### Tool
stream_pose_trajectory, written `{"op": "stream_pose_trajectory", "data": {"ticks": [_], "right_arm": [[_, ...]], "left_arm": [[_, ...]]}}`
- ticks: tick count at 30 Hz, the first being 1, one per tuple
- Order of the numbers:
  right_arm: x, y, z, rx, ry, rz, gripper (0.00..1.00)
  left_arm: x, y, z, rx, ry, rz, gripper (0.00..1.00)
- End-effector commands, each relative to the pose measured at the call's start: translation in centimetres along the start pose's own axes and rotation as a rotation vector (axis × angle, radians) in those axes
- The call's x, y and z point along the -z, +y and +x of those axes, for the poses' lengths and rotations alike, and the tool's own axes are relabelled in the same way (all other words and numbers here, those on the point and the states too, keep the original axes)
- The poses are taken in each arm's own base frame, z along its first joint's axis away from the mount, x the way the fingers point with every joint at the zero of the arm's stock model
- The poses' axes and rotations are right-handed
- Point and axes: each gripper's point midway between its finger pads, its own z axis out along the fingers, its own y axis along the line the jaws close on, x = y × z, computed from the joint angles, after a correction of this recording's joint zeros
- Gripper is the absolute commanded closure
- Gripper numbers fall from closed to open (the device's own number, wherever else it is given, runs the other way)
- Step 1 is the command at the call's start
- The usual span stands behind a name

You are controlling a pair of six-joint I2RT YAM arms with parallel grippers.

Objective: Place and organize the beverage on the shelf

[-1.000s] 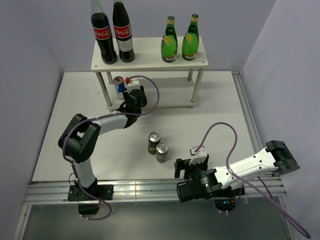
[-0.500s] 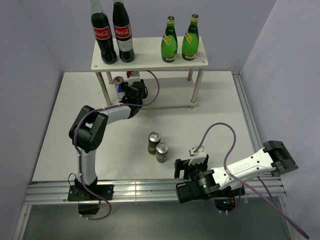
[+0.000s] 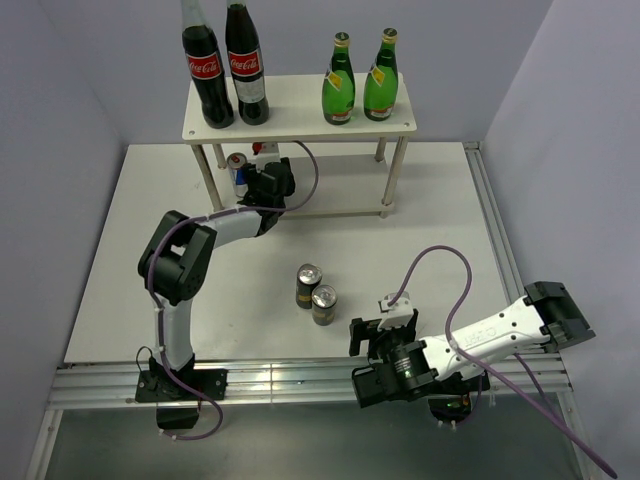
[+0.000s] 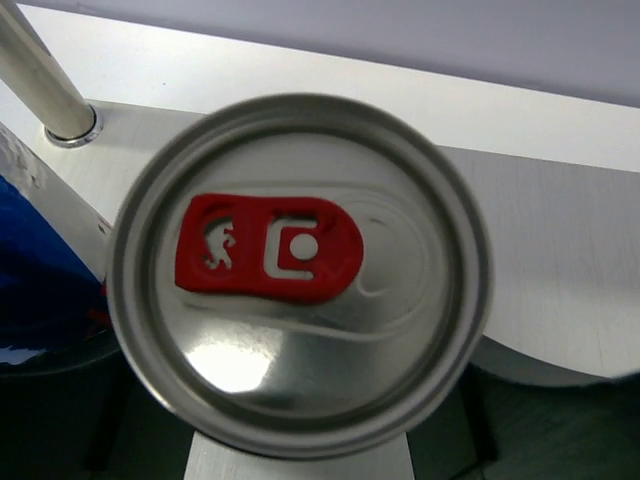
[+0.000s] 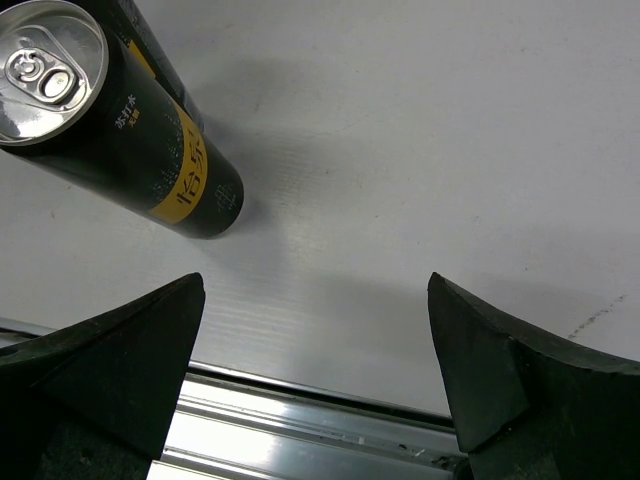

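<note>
The shelf point(image 3: 300, 122) stands at the back with two green bottles point(image 3: 338, 95) on its top board. My left gripper point(image 3: 264, 172) reaches in under that board, at a slim silver-topped can with a red tab point(image 4: 300, 270). That can fills the left wrist view, upright over the lower board point(image 4: 560, 250), and it hides the fingers. A second blue-and-silver can point(image 3: 238, 170) stands just left of it. Two dark silver-topped cans point(image 3: 308, 285) point(image 3: 324, 304) stand mid-table. My right gripper point(image 5: 315, 290) hangs open near the front rail, with one dark can point(image 5: 130, 130) ahead to its left.
Two tall cola bottles point(image 3: 207, 85) with red labels stand on the top board's left end. A shelf leg point(image 4: 40, 80) rises close behind the red-tab can. A metal rail point(image 3: 300, 378) runs along the table's near edge. Grey walls close in the back and sides.
My left arm has pushed forward with the red-tab can, in under the top board beside the other blue can. Over the last half second it has barely shifted. The right arm is still.
</note>
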Motion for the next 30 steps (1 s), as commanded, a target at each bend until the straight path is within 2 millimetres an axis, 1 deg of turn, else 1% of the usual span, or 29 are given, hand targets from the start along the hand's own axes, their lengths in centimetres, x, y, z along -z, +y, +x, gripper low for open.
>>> {"op": "stream_pose_trajectory", "data": {"ticks": [1,9,10,11,12,13,14,15,16,18,19,20,21,22,23,25,26,27,28,29,30], "right_arm": [[0.4,1.1,-1.6,-0.058,-0.052,-0.022,0.01],[0.5,1.1,-1.7,-0.053,-0.059,-0.018,0.01],[0.5,1.1,-1.7,-0.053,-0.059,-0.018,0.01],[0.5,1.1,-1.7,-0.057,-0.061,-0.018,0.01],[0.5,1.1,-1.7,-0.054,-0.06,-0.014,0.01],[0.5,1.1,-1.7,-0.053,-0.062,-0.014,0.01],[0.6,1.1,-1.7,-0.058,-0.062,-0.015,0.01],[0.6,1.1,-1.7,-0.05,-0.064,-0.013,0.01],[0.6,1.2,-1.7,-0.054,-0.066,-0.015,0.0],[0.6,1.1,-1.7,-0.047,-0.068,-0.013,0.0],[0.7,1.3,-1.8,-0.048,-0.069,-0.016,0.0],[0.7,1.3,-1.8,-0.042,-0.07,-0.015,0.0],[0.7,1.3,-1.7,-0.034,-0.071,-0.013,0.0],[0.8,1.4,-1.7,-0.032,-0.072,-0.014,0.0],[0.8,1.4,-1.8,-0.037,-0.073,-0.012,0.0],[0.9,1.6,-1.8,-0.028,-0.073,-0.012,0.0],[0.9,1.7,-1.8,-0.01,-0.073,-0.013,0.0],[1.0,2.1,-1.8,-0.012,-0.071,-0.022,0.0],[1.1,2.6,-2.0,0.03,-0.072,-0.035,0.0],[1.3,3.1,-2.0,0.043,-0.073,-0.053,0.0],[1.5,4.9,-1.9,-0.008,-0.066,-0.098,0.0]], "left_arm": [[0.6,-0.5,-4.0,0.076,-0.086,0.024,0.27],[1.0,-0.2,-3.4,0.075,-0.065,0.026,0.22],[1.4,-0.2,-3.8,0.081,-0.069,0.031,0.22],[1.7,0.0,-3.5,0.081,-0.063,0.032,0.2],[2.0,0.0,-3.5,0.085,-0.063,0.033,0.13],[2.7,-0.1,-4.0,0.09,-0.07,0.04,0.11],[3.1,0.2,-3.6,0.085,-0.06,0.034,0.06],[3.6,0.3,-3.4,0.087,-0.054,0.032,0.03],[4.4,0.4,-3.3,0.085,-0.049,0.03,0.01],[5.3,0.3,-3.0,0.088,-0.041,0.039,0.01],[6.3,0.2,-3.5,0.096,-0.05,0.042,0.01],[6.8,0.3,-2.8,0.091,-0.037,0.046,0.01],[7.4,0.2,-2.7,0.094,-0.036,0.056,0.01],[8.3,-0.1,-3.2,0.103,-0.045,0.074,0.01],[8.8,0.0,-2.5,0.094,-0.033,0.076,0.01],[10.0,-0.2,-2.6,0.106,-0.02,0.095,0.01],[10.5,0.1,-2.0,0.101,-0.006,0.094,0.01],[10.9,0.2,-1.8,0.109,-0.002,0.091,0.01],[12.1,0.0,-2.0,0.107,-0.002,0.104,0.01],[12.8,0.7,-1.3,0.093,0.003,0.086,0.01],[13.9,1.0,-2.2,0.113,-0.014,0.088,0.01]]}}
